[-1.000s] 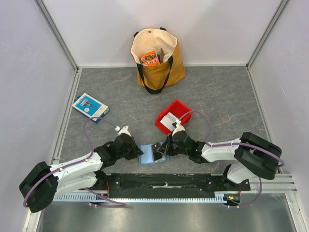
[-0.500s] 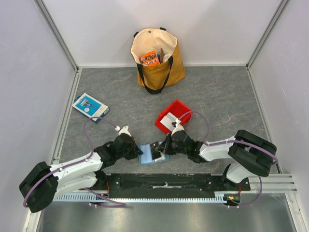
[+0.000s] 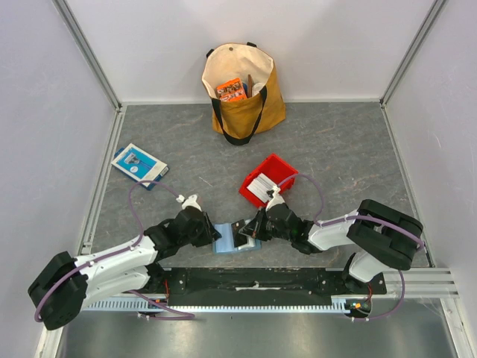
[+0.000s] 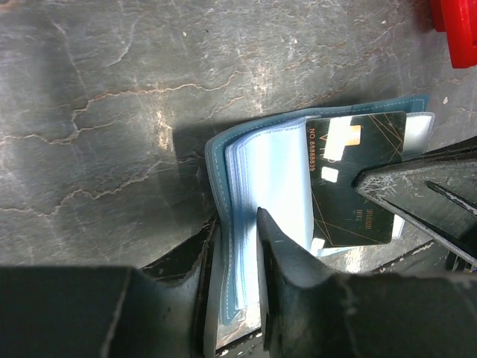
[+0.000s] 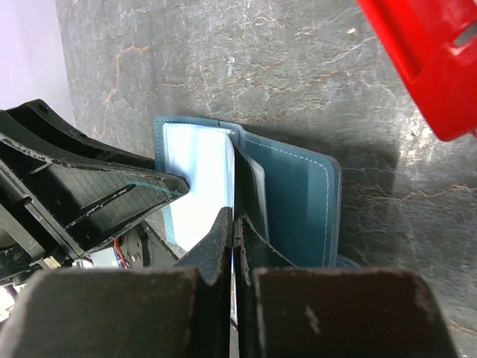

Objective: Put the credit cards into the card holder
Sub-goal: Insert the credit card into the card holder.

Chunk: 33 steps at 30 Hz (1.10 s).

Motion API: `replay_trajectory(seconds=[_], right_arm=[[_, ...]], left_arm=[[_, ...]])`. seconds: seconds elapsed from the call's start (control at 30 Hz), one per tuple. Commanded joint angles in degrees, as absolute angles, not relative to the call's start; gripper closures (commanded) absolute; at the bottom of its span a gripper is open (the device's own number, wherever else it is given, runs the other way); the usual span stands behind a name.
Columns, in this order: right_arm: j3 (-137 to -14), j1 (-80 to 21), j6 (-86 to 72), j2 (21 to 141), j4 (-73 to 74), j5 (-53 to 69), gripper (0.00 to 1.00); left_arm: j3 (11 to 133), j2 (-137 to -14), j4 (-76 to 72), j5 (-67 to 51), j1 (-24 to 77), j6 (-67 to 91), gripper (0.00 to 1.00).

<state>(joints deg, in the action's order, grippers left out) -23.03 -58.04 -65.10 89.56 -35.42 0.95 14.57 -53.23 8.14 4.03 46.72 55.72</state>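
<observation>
Dark credit card (image 4: 350, 186), printed "NO 8888…", later digits unclear, is pinched by right fingers (image 5: 215, 250). Left fingers (image 4: 291, 261) are slightly spread astride card holder (image 4: 268, 171) leaves on counter (image 4: 112, 112).

I see a matt, leathery card holder (image 5: 298, 201), its shiny plastic pockets (image 4: 276, 171), a glossy card (image 4: 350, 186), and a rough, stony table (image 4: 112, 97).

Closed fingers (image 5: 257, 253) over teal card holder (image 5: 298, 198)

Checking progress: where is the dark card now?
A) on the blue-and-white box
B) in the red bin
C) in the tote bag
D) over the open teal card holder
D: the left wrist view shows the dark card lying across the clear pockets of the open card holder.
</observation>
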Motion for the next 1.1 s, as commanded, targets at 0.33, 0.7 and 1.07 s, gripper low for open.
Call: replay_trajectory(seconds=[0.33,0.7,1.07], right_arm=[[-22.76,-59.15,-67.59,92.37,-31.20,2.63,1.00],[-26.10,-61.61,-68.29,94.74,-27.34,4.48,1.00],[-26.19,-61.70,-67.76,94.83,-26.89,4.48,1.00]], left_arm=[[13.62,-48.07,14.94,8.00,46.85,58.53,0.93],[14.68,-52.38,14.07,7.65,46.85,57.39,0.98],[14.50,-52.73,13.54,8.09,46.85,57.83,0.98]])
